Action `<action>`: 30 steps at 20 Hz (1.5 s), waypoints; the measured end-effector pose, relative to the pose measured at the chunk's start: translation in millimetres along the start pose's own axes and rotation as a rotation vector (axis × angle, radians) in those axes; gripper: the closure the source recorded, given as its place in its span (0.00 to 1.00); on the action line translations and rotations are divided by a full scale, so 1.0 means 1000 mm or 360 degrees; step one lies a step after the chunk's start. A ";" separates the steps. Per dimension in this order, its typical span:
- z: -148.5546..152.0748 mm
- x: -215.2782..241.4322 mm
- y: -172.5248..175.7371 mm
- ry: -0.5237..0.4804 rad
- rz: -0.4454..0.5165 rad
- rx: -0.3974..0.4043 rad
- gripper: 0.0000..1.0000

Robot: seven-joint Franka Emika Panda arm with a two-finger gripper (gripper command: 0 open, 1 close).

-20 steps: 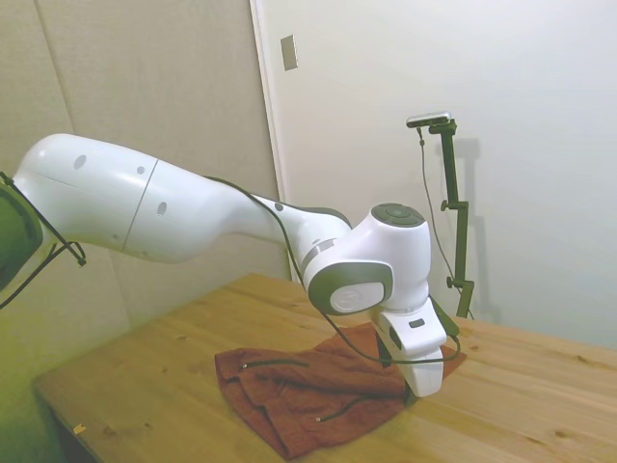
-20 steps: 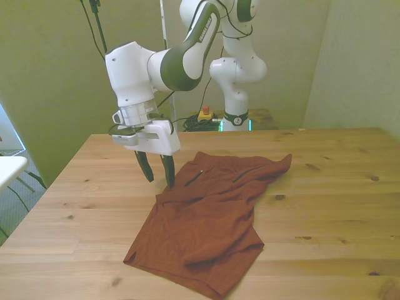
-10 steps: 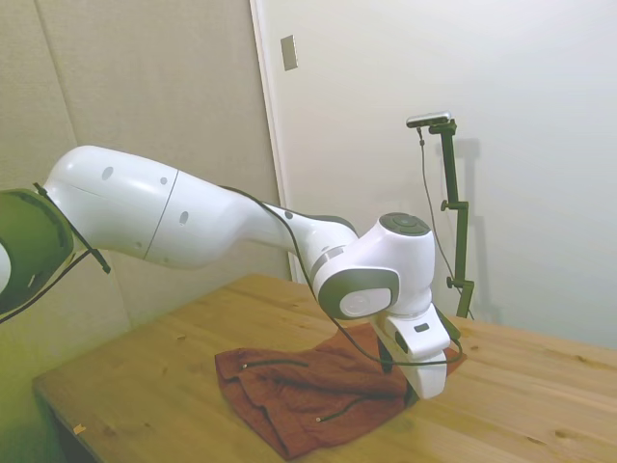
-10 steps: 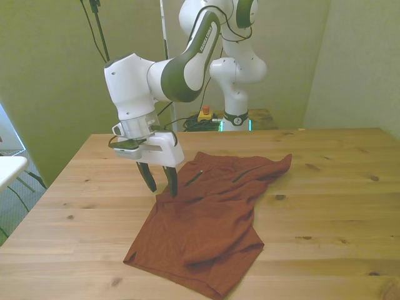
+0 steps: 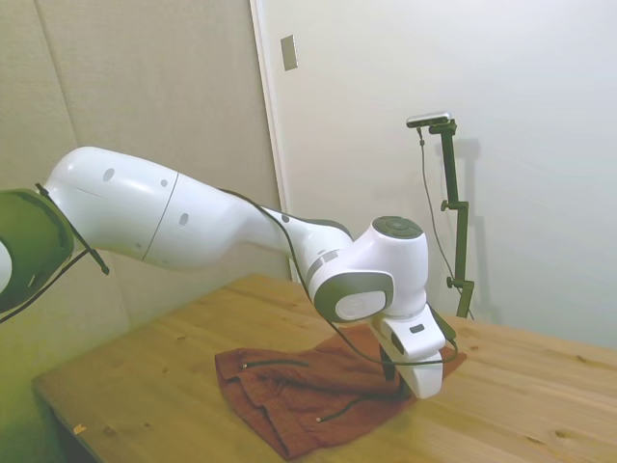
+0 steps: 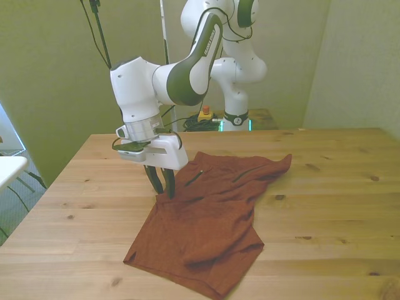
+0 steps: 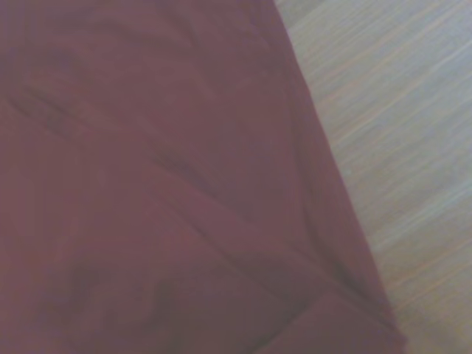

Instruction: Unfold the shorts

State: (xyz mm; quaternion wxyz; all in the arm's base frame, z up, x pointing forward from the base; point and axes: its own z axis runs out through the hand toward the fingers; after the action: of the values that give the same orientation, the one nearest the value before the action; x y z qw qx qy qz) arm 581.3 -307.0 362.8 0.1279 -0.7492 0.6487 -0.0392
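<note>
Where 0.5 s ago the 2 fingers stood spread beside the shorts' point(image 6: 209, 219) edge, the hand point(image 6: 161, 186) now has them narrowed, tips closing on that edge at the front view's left. The side and front views show the dark drawstring point(image 5: 275, 363); the wrist view shows blurred fabric against bare table point(image 7: 413, 147). Rust-red and rumpled, the shorts lie folded mid-table.

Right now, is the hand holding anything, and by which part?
The hand is still closing on the shorts at their edge on the front view's left; a firm hold cannot be confirmed.
</note>
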 end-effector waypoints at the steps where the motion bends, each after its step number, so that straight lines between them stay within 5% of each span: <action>1: 0.002 -0.001 0.001 -0.0003 -0.0001 -0.0005 1.00; 18: -0.017 -0.025 -0.017 -0.0034 -0.0133 0.0079 1.00; 30: 0.008 -0.149 -0.143 -0.0161 -0.0354 0.0161 1.00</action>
State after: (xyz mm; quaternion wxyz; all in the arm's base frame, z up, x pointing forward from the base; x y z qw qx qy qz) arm 698.0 -141.7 406.1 0.1930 -0.8101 0.5515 -0.0482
